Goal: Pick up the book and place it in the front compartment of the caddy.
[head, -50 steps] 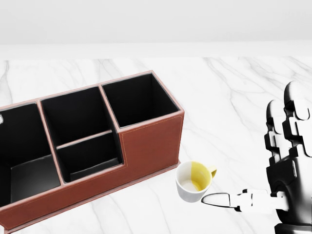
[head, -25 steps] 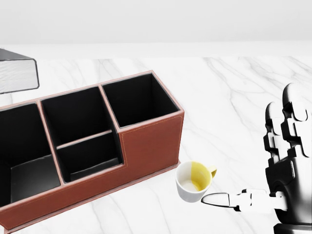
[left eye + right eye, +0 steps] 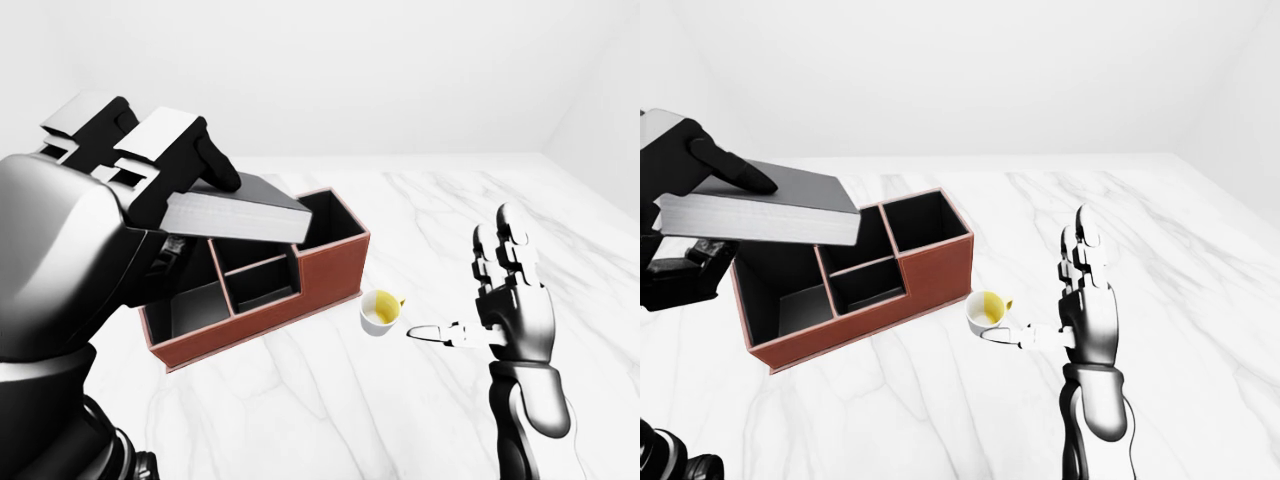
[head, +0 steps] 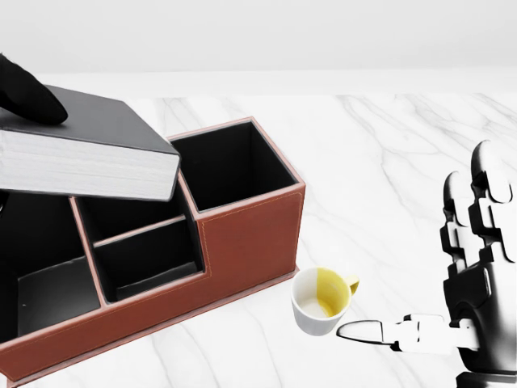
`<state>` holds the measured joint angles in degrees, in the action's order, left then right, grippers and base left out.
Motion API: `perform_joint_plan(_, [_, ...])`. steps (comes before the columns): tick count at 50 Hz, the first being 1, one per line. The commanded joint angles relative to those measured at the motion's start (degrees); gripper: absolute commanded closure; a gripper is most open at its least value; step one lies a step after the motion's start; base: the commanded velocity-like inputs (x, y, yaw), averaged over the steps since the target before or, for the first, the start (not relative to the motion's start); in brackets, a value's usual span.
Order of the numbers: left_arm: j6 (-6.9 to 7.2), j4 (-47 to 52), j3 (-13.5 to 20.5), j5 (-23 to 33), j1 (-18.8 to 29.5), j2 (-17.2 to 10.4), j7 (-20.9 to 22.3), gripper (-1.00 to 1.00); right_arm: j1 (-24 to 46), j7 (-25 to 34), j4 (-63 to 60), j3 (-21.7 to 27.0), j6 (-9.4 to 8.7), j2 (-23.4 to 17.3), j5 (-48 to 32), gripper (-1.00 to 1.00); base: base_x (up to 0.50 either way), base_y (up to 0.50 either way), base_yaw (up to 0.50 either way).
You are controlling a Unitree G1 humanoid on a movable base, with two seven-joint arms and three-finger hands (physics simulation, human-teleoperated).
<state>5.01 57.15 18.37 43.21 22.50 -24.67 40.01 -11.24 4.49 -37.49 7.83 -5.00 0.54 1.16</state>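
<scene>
My left hand [image 3: 702,172] is shut on a thick grey-covered book [image 4: 89,153] with white page edges, one black finger lying on its cover. I hold the book flat and slightly tilted in the air over the left and middle compartments of the brown caddy [image 4: 250,234], hiding part of them in the head view. The caddy has black insides and a tall square compartment at its right end. At the right of the head view my right hand [image 4: 456,275] stands open, its fingers upright and its thumb pointing left.
A white mug [image 4: 321,301] with a yellow inside stands upright on the marble table [image 4: 388,162], between the caddy's right corner and my right thumb. The thumb tip is close to the mug. A plain white wall rises behind the table.
The book has come in from the left of the head view and moved right over the caddy. My right hand and the mug have stayed where they were.
</scene>
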Motion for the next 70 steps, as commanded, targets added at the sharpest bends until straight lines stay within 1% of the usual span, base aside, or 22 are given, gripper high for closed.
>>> perform_joint_plan(1, [-0.01, -1.8, 0.7, -6.3, -0.1, 0.2, 0.0, 0.94, -0.1, 0.1, -0.5, 0.4, 0.0, 0.0, -0.2, -0.99, 0.0, 0.0, 0.0])
perform_joint_plan(6, [-0.01, -1.7, 0.8, -7.6, -0.3, -0.2, 0.0, 0.94, -0.1, 0.2, -0.5, 0.4, 0.0, 0.1, -0.2, -0.99, 0.0, 0.0, 0.0])
perform_joint_plan(7, [-0.01, -2.8, 2.4, -9.2, -1.3, 1.2, 0.0, 0.94, 0.1, 0.3, -0.3, 0.6, 0.0, 0.0, -0.1, -1.0, 0.0, 0.0, 0.0])
perform_joint_plan(10, [-0.01, -3.7, 3.8, -12.4, -1.7, 1.2, 0.0, 0.94, 0.1, 0.4, -0.1, 0.8, 0.0, 0.0, -0.1, -0.99, 0.0, 0.0, 0.0])
perform_joint_plan(16, [-0.01, -4.3, 4.9, -15.8, -1.9, 0.5, 0.0, 0.94, 0.1, 0.4, -0.3, 0.9, 0.0, 0.1, -0.2, -0.99, 0.0, 0.0, 0.0])
perform_joint_plan(17, [-0.01, -6.8, 6.3, -17.4, -1.6, 1.4, 0.0, 0.94, 0.0, 0.3, -0.7, 0.7, 0.0, 0.1, -0.6, -0.99, 0.0, 0.0, 0.0])
perform_joint_plan(18, [-0.01, -7.6, 6.7, -18.5, 0.6, -1.0, 0.0, 0.94, -0.1, 0.3, -0.8, 0.7, 0.0, 0.1, -0.6, -0.99, 0.0, 0.0, 0.0])
perform_joint_plan(21, [-0.01, -9.2, 7.9, -21.3, -1.0, 0.4, 0.0, 0.94, -0.2, 0.4, -0.5, 0.7, 0.0, 0.2, -0.7, -0.99, 0.0, 0.0, 0.0])
perform_joint_plan(25, [-0.01, -9.2, 8.0, -22.8, -1.3, -0.1, 0.0, 0.94, -0.2, 0.4, -0.4, 0.7, 0.0, 0.2, -0.7, -0.99, 0.0, 0.0, 0.0])
perform_joint_plan(26, [-0.01, -13.0, 8.3, -24.3, -0.3, 0.5, -2.2, 0.94, -0.3, 0.3, -0.3, 0.6, 0.0, 0.2, -1.0, -0.99, 0.0, 0.0, 0.0])
perform_joint_plan(27, [-0.01, -13.3, 8.3, -25.0, -0.4, 0.3, -2.8, 0.94, -0.3, 0.3, -0.3, 0.6, 0.0, 0.2, -1.0, -0.99, 0.0, 0.0, 0.0])
perform_joint_plan(31, [-0.01, -13.3, 8.3, -26.2, -0.6, -0.1, -3.8, 0.94, -0.3, 0.3, -0.3, 0.6, 0.0, 0.2, -1.0, -0.99, 0.0, 0.0, 0.0])
perform_joint_plan(32, [-0.01, -16.0, 8.1, -28.0, 2.5, -1.0, -4.7, 0.94, -0.4, 0.3, -0.7, 0.5, 0.0, 0.2, -1.1, -0.99, 0.0, 0.0, 0.0])
perform_joint_plan(35, [-0.01, -16.2, 8.1, -29.3, 2.5, -1.6, -5.8, 0.94, -0.4, 0.3, -0.8, 0.5, 0.0, 0.2, -1.1, -0.99, 0.0, 0.0, 0.0])
perform_joint_plan(36, [-0.01, -17.2, 7.8, -30.5, 4.3, -2.8, -6.4, 0.94, -0.4, 0.3, -0.8, 0.5, 0.0, 0.2, -1.1, -0.99, 0.0, 0.0, 0.0])
perform_joint_plan(48, [-0.01, -17.2, 7.8, -33.5, 4.0, -3.8, -8.7, 0.94, -0.4, 0.3, -0.8, 0.5, 0.0, 0.3, -1.1, -0.99, 0.0, 0.0, 0.0])
perform_joint_plan(51, [-0.01, -25.8, 6.1, -36.8, 5.7, 0.1, -14.8, 0.94, -0.6, 0.5, -0.6, 1.2, 0.0, 0.2, -0.9, -0.99, 0.0, 0.0, 0.0])
perform_joint_plan(52, [-0.01, -26.6, 5.8, -37.9, 5.5, 0.0, -16.0, 0.94, -0.6, 0.5, -0.6, 1.2, 0.0, 0.2, -0.9, -0.99, 0.0, 0.0, 0.0])
perform_joint_plan(56, [-0.01, -26.7, 5.7, -39.0, 5.3, -0.4, -16.9, 0.94, -0.6, 0.5, -0.6, 1.3, 0.0, 0.3, -0.9, -0.99, 0.0, 0.0, 0.0])
perform_joint_plan(57, [-0.01, -29.9, 5.5, -40.1, 5.5, 0.4, -18.6, 0.94, -0.7, 0.6, -0.8, 1.4, 0.0, 0.3, -1.0, -0.98, 0.0, 0.0, 0.0])
perform_joint_plan(64, [-0.01, -34.6, 4.1, -45.1, 5.4, 0.0, -23.8, 0.94, -0.7, 0.7, -1.1, 1.5, 0.0, 0.4, -1.1, -0.99, 0.0, 0.0, 0.0])
perform_joint_plan(70, [-0.01, -36.1, 3.4, -46.4, 5.0, -0.3, -25.4, 0.94, -0.6, 0.7, -1.3, 1.5, 0.0, 0.4, -1.1, -0.99, 0.0, 0.0, 0.0])
